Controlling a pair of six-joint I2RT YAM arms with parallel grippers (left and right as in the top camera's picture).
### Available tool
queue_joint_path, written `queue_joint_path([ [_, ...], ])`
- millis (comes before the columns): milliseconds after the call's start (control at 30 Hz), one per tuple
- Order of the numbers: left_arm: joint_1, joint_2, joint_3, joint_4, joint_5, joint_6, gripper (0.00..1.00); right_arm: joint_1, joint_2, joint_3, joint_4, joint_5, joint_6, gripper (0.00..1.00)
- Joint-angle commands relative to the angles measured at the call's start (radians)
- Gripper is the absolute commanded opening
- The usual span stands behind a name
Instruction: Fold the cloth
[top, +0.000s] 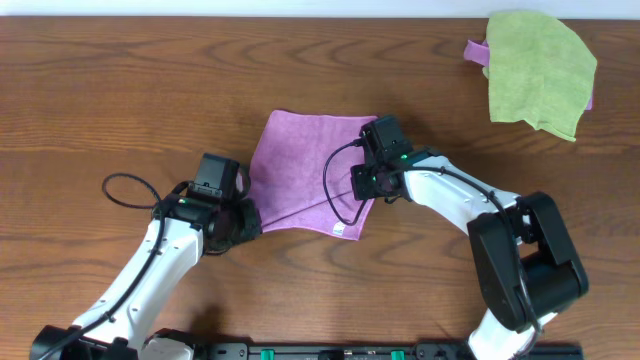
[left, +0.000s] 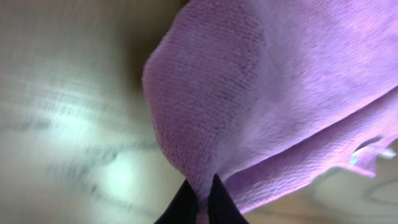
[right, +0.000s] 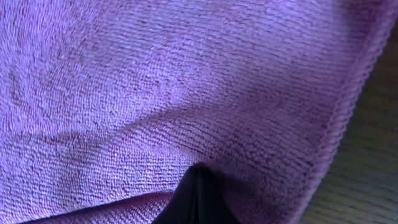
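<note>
Left fingers (left: 185, 205) opening and right fingers (right: 194, 200) tight on the purple cloth (top: 300, 170)'s left and right edges, wide table (top: 140, 90) around.

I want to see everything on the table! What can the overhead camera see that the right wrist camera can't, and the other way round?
Only the overhead view shows the green cloth at the far right of the table, the left end effector at a corner of the purple cloth, and that cloth's whole outline. Only the right wrist view shows the fuzzy weave close up, the stitched hem, and the right end effector pinching the fabric. Both show the purple cloth and the wooden table.
</note>
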Motion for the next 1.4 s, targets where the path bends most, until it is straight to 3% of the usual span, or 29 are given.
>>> queue_joint_path([
  [0,-0.008,-0.018,0.006,-0.066,-0.055,0.003,0.38,0.006,0.053,-0.05,-0.034,0.056,-0.013,0.01],
  [67,-0.027,-0.027,0.008,-0.116,-0.055,-0.007,0.88,0.006,0.053,-0.05,-0.034,0.056,-0.013,0.01],
  [100,-0.04,-0.033,0.008,-0.138,-0.066,-0.01,0.97,0.006,0.053,-0.05,-0.034,0.056,-0.013,0.01],
  [267,-0.083,-0.051,0.009,-0.134,-0.099,-0.018,0.95,0.006,0.053,-0.05,-0.035,0.056,-0.013,0.01],
  [533,-0.084,-0.051,0.009,0.016,-0.174,-0.02,0.97,0.006,0.053,-0.049,-0.043,0.056,-0.013,0.01],
  [567,-0.084,-0.051,0.009,0.02,-0.166,-0.02,0.96,0.006,0.053,-0.049,-0.043,0.056,-0.012,0.01],
  [600,-0.084,-0.051,0.009,0.02,-0.158,-0.02,0.8,0.006,0.053,-0.049,-0.043,0.056,-0.013,0.01],
  [633,-0.084,-0.051,0.008,0.019,-0.146,-0.02,0.47,0.006,0.053,-0.049,-0.042,0.056,-0.012,0.01],
  [733,-0.084,-0.051,0.008,0.018,-0.135,-0.021,0.09,0.006,0.053,-0.049,-0.042,0.056,-0.012,0.01],
  [900,-0.086,-0.051,0.008,-0.011,-0.052,-0.021,0.06,0.006,0.053,-0.049,-0.041,0.056,-0.012,0.01],
  [1367,-0.105,-0.051,-0.092,0.048,-0.114,-0.043,0.06,0.006,0.053,-0.05,-0.042,0.06,-0.013,0.01],
])
